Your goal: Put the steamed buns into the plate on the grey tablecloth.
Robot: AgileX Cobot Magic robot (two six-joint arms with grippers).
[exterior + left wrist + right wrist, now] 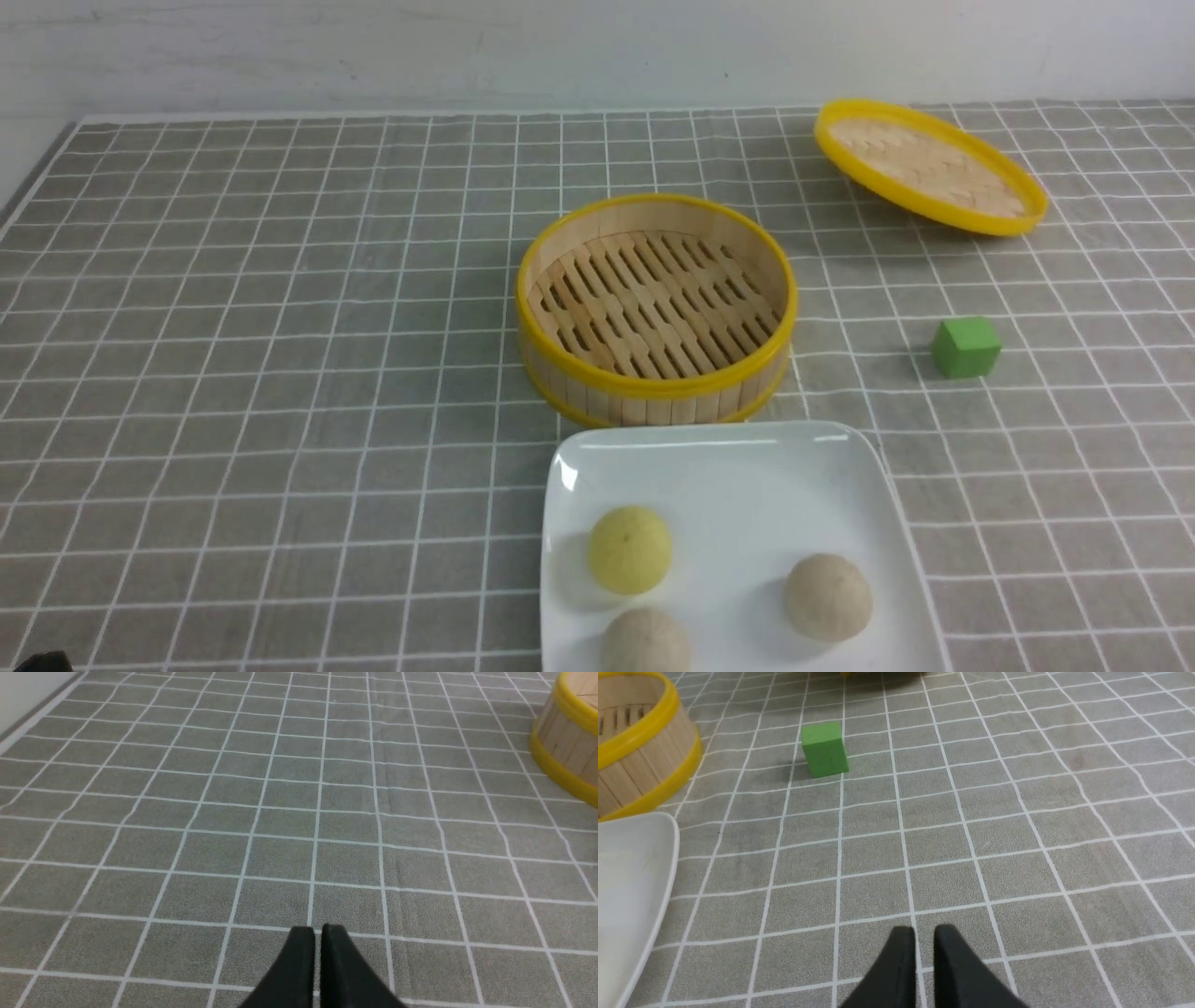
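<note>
1. Buns (630, 551) sit nearest, three in all, on the plate (747, 467): one yellow, two beige (828, 597); all lie apart from each other, so I judge the task as good as done.
2. Plate: one, flat on the cloth (280, 373), its far rim just short of the steamer (656, 308).
3. Left gripper (317, 933) hangs over bare cloth, well off the plate, tips nearly touching with only a slit between, grasping nothing; right gripper (923, 933) hangs likewise beside the plate, tips a narrow gap apart, empty; both seem parked clear of the work.
4. Steamer: one, empty, uncovered.
5. Cube (965, 346): one, green, right of the steamer, apart.
6. Lid (929, 166): one, farthest, tilted, set aside so the steamer stands uncovered.
</note>
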